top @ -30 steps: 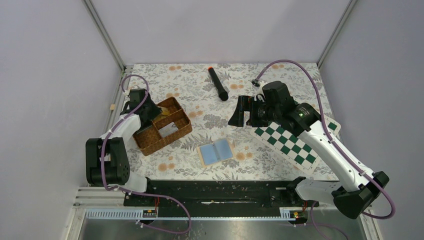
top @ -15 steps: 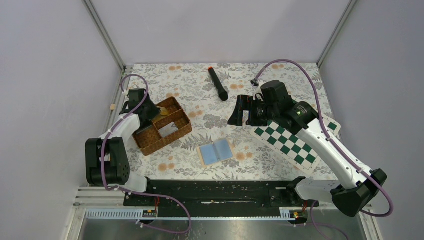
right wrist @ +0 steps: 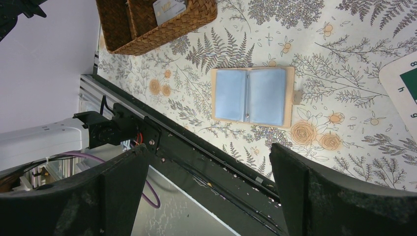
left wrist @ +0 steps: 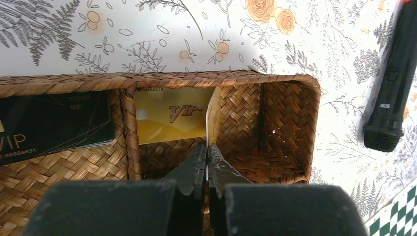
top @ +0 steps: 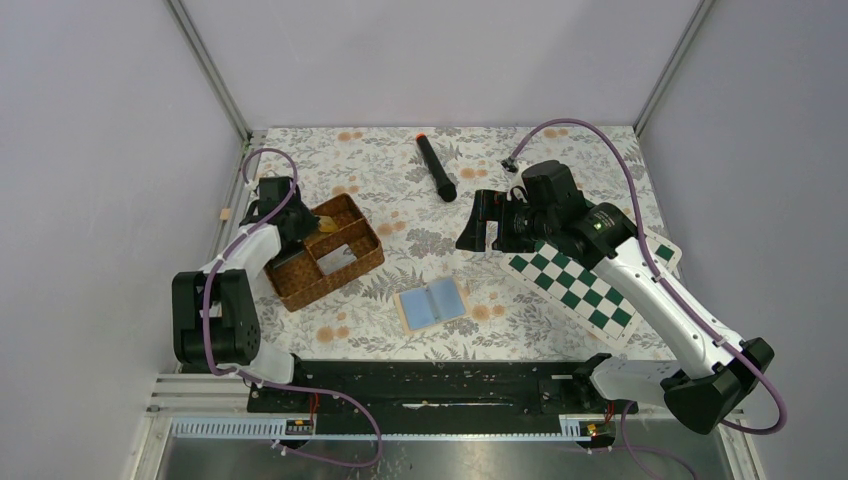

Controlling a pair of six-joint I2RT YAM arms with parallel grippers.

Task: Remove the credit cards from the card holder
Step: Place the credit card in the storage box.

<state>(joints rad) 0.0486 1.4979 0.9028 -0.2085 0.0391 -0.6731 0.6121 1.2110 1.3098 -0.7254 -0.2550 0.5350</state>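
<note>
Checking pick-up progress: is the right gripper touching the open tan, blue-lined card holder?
Apart. The top view shows the open right gripper well clear of the card holder, with floral tabletop between them.

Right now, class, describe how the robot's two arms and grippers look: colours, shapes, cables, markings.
Both the left arm and right arm have smooth white links between chunky black joint housings. A purple cable loops along each. A small green light glows on the right arm's black wrist section. The left gripper and right gripper have matt black fingers; no printed markings show.
</note>
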